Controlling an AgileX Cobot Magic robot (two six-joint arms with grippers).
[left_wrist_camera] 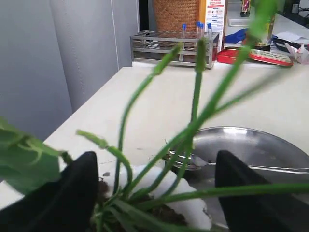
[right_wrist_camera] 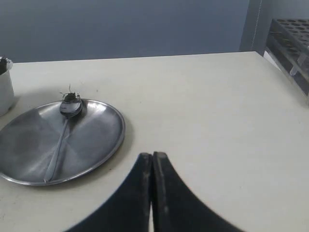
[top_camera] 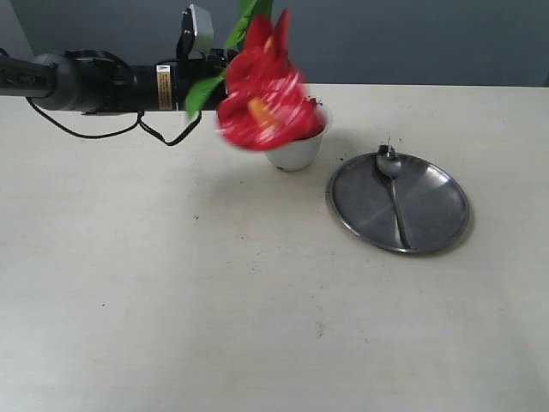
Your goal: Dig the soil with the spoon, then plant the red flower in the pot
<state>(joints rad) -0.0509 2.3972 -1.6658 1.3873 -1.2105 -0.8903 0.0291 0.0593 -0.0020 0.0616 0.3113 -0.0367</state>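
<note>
The red flower [top_camera: 262,103] sits in the pot [top_camera: 296,157]; spoon [top_camera: 395,196] lies on plate [top_camera: 439,210].

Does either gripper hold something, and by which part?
Nothing is held. The left fingers stand open around the red flower stems; the right fingers are shut, empty.

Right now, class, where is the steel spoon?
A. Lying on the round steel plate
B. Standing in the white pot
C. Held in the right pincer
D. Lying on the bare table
A: the spoon lies flat on the round steel plate, while the right pincer is shut on nothing and apart from it.
</note>
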